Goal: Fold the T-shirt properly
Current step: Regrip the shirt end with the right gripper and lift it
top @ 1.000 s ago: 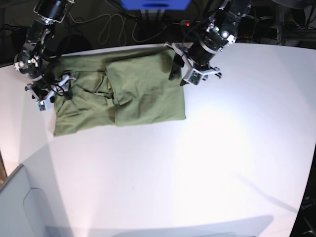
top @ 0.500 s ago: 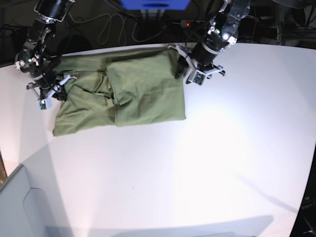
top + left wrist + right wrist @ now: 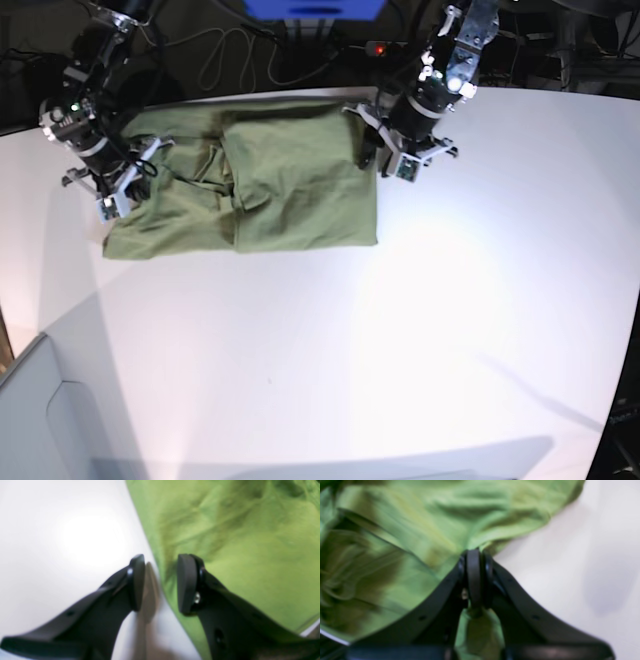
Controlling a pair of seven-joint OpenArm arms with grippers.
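Base view: high, angled down over table point(image 3: 420, 330). 2 wrist views: close, blurred, sharing T-shirt point(image 3: 290, 180) edges.

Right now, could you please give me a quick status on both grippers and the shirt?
Right gripper shut on the olive-green cotton T-shirt edge. Left gripper open, straddling the opposite edge, nothing pinched. Shirt partly folded on the white table. Nothing in the way.

No readable text, labels, brands or numbers anywhere — wrist views blurred, base view shows none.
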